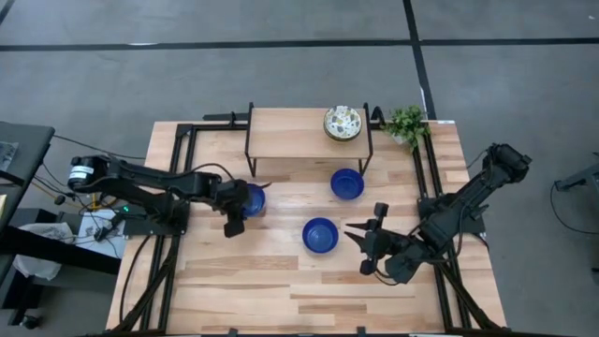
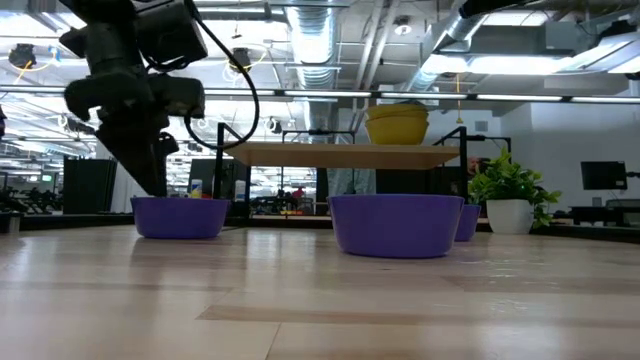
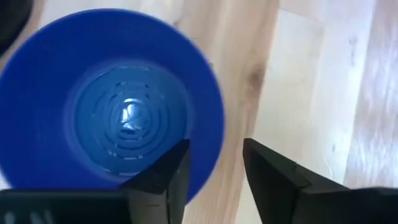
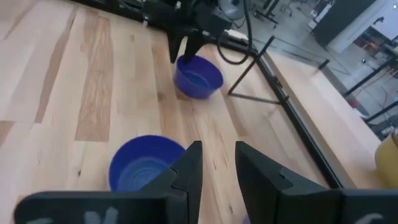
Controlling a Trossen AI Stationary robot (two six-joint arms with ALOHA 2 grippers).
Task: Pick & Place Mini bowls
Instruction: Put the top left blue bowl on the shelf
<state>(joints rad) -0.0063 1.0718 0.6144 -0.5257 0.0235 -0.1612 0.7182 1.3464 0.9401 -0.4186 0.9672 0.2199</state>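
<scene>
We see the middle blue bowl (image 2: pixel 397 224) nearest, empty. Our left gripper (image 1: pixel 235 213) straddles the left blue bowl's (image 1: pixel 254 198) rim, fingers parted; the right gripper (image 1: pixel 360 245) waits, parted, beside the middle one.

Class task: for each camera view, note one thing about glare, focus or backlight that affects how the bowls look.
Left wrist view: glare spot inside the blue bowl, rim soft. Low view: bright ceiling lights behind; the bowl on the shelf looks dull yellow. High view: even light, floral pattern visible. Right wrist view: foreground fingers slightly blurred.
</scene>
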